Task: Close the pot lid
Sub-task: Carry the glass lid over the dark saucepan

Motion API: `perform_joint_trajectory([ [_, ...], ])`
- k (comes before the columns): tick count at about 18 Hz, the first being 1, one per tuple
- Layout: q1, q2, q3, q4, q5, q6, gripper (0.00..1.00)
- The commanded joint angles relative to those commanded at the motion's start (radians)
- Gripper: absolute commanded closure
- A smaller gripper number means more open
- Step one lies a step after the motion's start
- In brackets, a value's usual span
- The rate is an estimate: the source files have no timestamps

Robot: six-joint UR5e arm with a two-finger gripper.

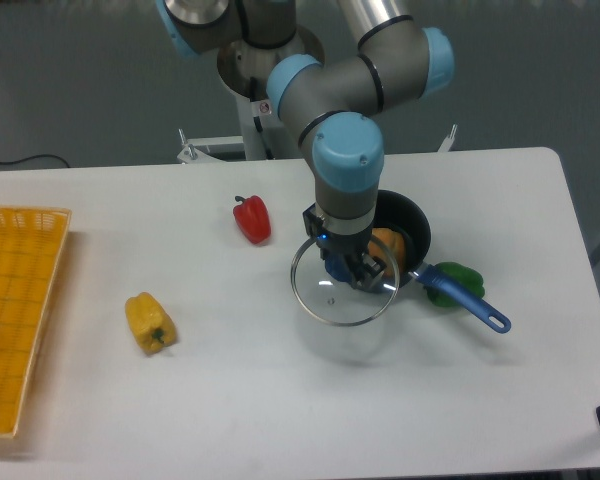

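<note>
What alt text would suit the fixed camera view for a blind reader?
A robot arm's gripper holds a glass lid by its knob, partly overlapping a dark pot with a blue handle on a white table. Red, yellow and green peppers lie nearby.

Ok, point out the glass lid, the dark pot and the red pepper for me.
Round transparent glass lid [332,300], fixed camera, on the clear glass left of the knob.
Dark saucepan with blue handle [417,228], fixed camera, on the right rim.
Red pepper [252,220], fixed camera, on its body.

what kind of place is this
Probably a robotics lab bench set up like a play kitchen: a plain white table, toy-like peppers such as the red one, and a grey-and-blue robot arm mounted behind it.
</note>
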Motion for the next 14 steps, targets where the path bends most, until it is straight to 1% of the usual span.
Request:
perform_joint_trajectory([
  [4, 0.026, 0.031, -0.029, -0.002, -0.002, 0.058, 0.4],
  [6, 0.041, 0.035, -0.037, -0.002, -0.002, 0.098, 0.4],
  [12, 0.092, 0.064, -0.084, -0.005, -0.009, 0.258, 0.4],
  [14, 0.109, 0.074, -0.087, -0.005, -0.023, 0.298, 0.4],
])
